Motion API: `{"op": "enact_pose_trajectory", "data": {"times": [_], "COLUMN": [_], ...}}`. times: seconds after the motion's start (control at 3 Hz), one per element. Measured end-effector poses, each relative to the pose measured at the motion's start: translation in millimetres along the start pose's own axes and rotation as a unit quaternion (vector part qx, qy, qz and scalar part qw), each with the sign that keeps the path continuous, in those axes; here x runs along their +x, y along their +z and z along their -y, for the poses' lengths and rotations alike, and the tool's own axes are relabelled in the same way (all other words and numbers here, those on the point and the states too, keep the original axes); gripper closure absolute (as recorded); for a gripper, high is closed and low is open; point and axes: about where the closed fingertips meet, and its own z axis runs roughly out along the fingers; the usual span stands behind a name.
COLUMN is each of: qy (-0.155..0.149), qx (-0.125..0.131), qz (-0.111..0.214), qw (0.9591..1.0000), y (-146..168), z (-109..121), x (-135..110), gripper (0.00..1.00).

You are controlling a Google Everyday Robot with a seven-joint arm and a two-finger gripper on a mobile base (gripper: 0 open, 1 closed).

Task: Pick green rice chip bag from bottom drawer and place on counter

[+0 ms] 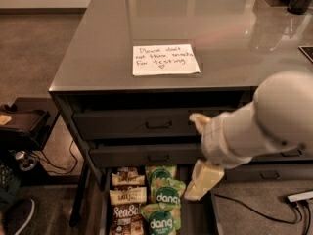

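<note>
The counter [98,58], a broad glossy grey slab, lies above the drawer [195,219] and carries a flat paper note [165,59]. The drawer is a narrow dark metal trough and stands open. In its right half the green bag [167,194], a crinkly pouch, sits mid-column, overlapping two others just like it. Brown bags [128,196] fill the drawer's left half, touching the green ones. The gripper [197,155] hovers over the drawer's right side, cream fingers spread wide, holding nothing.

The slick, overlapping pouches could slide away, or the jaws could pinch two at once. A finger might also strike the drawer's wall on the way down.
</note>
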Motion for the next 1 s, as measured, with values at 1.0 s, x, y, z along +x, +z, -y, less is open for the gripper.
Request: {"op": "enact_pose_trajectory", "data": {"times": [1.0], "qy": [-0.005], "qx": [-0.040], "qz": [-0.016], "qw": [0.9991], "y": [94], "z": [-37], "x": [17], "gripper": [0.00]}}
